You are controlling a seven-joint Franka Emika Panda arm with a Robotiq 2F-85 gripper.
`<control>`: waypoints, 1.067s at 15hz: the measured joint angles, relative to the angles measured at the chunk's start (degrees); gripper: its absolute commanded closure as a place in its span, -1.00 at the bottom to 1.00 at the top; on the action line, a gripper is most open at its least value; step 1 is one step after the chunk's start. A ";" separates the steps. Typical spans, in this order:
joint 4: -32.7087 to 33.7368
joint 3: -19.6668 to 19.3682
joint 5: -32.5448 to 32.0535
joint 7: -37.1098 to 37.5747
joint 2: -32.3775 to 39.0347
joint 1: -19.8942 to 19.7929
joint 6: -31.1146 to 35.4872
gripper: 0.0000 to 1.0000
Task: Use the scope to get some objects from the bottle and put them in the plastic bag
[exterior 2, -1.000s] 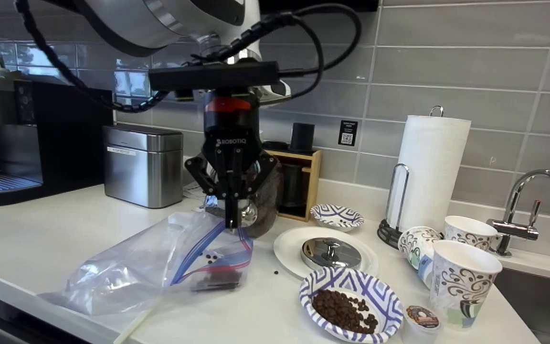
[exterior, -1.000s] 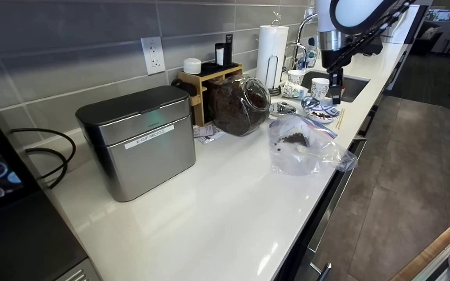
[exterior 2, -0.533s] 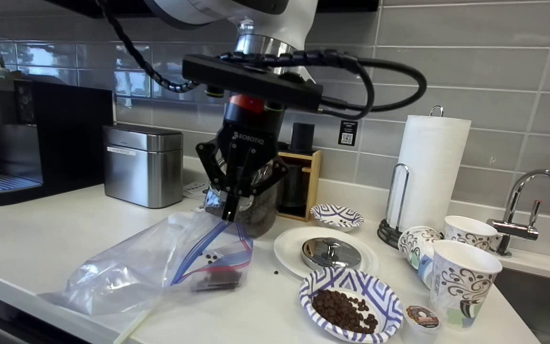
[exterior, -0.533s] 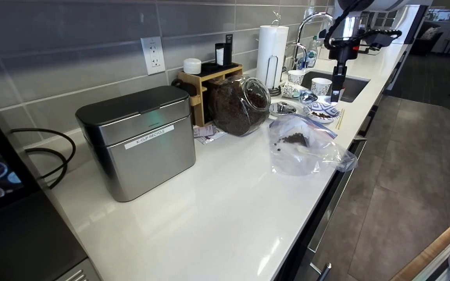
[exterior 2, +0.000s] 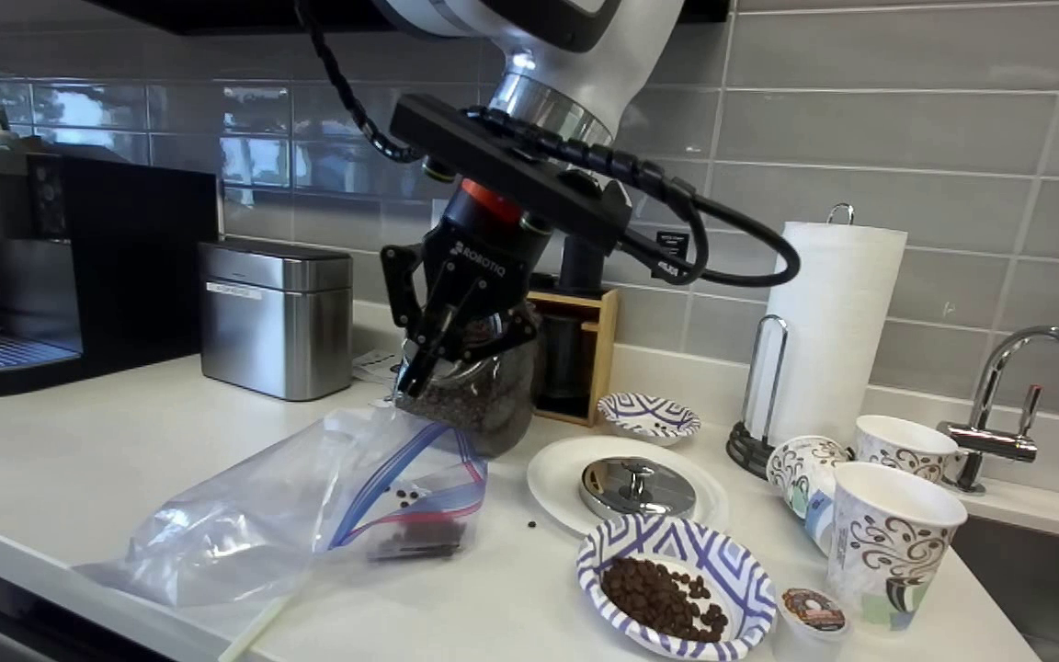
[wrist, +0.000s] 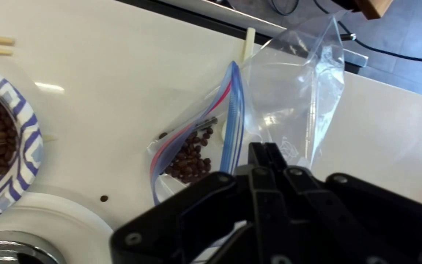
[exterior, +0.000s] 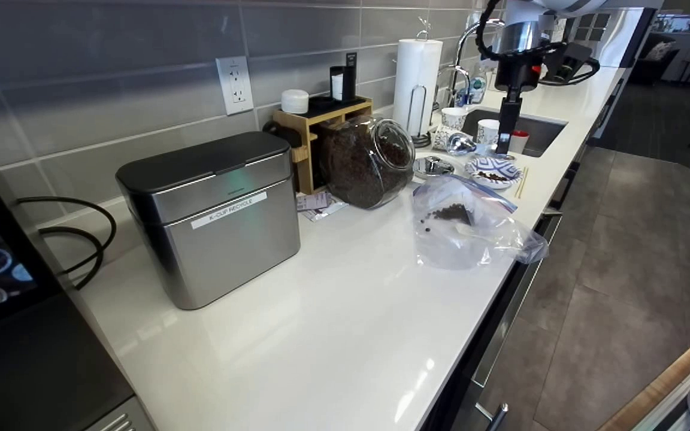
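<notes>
The gripper point(wrist: 265, 147) is tilted above the plastic bag point(wrist: 280, 99), its two fingers pressed together and pinching the metal scoop point(exterior: 460, 143), whose round, shiny head juts out beside them in an exterior view; the handle is mostly hidden, and whether the head carries anything cannot be told. The bag lies on its side on the counter point(exterior: 297, 347), its mouth spread and edged with a blue and red zip strip, its other end reaching past the counter's edge. Dark brown beans point(wrist: 189, 165) are piled inside the bag near the mouth. More beans fill much of the clear jar point(exterior: 360, 164), which sits just beside the wooden box point(exterior 2: 609, 354) and near the steel bin point(exterior: 237, 239), its wide mouth facing sideways. A loose bean point(wrist: 104, 198) lies on the counter between the bag and the white plate point(exterior 2: 550, 483), where a chrome lid point(exterior 2: 637, 489) rests. The patterned bowl point(exterior 2: 667, 538) holds a heap of beans, near the paper cups point(exterior 2: 897, 542), one of them lying on its side. The roll of paper towels point(exterior 2: 837, 322) stands by the tiled wall point(exterior 2: 897, 119).
</notes>
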 measured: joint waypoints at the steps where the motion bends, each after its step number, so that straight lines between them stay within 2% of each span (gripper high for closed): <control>1: 1.55 0.01 1.50 -0.95 1.11 -0.22 -1.93 0.98; 6: 10.08 0.79 6.20 -1.98 8.00 -1.28 -8.39 0.98; 16: 27.36 5.97 8.04 4.21 21.84 -1.66 -18.07 0.98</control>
